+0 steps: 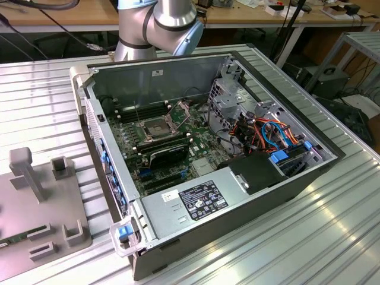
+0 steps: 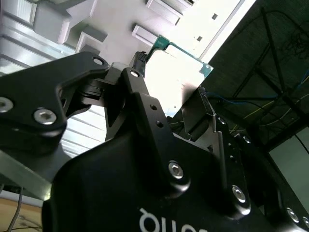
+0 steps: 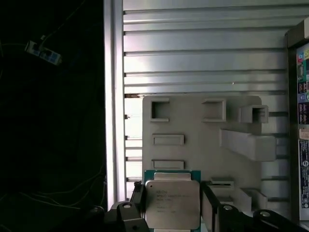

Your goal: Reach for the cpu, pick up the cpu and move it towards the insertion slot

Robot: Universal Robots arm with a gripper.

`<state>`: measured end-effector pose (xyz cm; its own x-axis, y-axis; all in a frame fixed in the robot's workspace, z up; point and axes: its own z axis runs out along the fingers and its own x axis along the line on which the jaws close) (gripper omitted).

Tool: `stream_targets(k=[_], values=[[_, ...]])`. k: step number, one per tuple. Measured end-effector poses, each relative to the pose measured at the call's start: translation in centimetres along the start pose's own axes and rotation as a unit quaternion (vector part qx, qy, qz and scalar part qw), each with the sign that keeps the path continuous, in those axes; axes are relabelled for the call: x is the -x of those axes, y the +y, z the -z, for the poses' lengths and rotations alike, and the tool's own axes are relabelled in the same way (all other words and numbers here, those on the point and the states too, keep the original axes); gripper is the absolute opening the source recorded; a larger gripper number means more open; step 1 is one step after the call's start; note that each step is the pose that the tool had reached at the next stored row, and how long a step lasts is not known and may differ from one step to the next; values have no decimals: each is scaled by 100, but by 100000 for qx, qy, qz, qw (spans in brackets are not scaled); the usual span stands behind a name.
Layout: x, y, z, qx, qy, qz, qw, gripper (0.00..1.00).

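Note:
The cpu, a pale square chip with a green rim, sits between the two dark fingers of my gripper in the first wrist view. The gripper is shut on it and holds it well above the grey fixture plate. In the second wrist view the chip's green edge shows past the black finger links. The insertion slot, a square socket with a silvery frame and dark centre, lies on the motherboard inside the open computer case. The arm's elbow stands behind the case.
The grey fixture plate with raised blocks lies on the ribbed metal table at the exterior view's left. Inside the case are a drive cage, coloured cables and a power supply. The table's edge drops to dark floor.

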<state>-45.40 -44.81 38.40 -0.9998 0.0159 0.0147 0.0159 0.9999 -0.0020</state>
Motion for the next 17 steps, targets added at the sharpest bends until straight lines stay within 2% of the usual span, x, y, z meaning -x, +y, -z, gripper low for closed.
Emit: stream_targets(k=[12, 14, 17], values=[[-4, 0, 250, 2, 3, 0, 100000, 55], [-5, -1, 279, 3, -1, -1, 100000, 55], [-4, 0, 287, 5, -4, 2, 100000, 55]])
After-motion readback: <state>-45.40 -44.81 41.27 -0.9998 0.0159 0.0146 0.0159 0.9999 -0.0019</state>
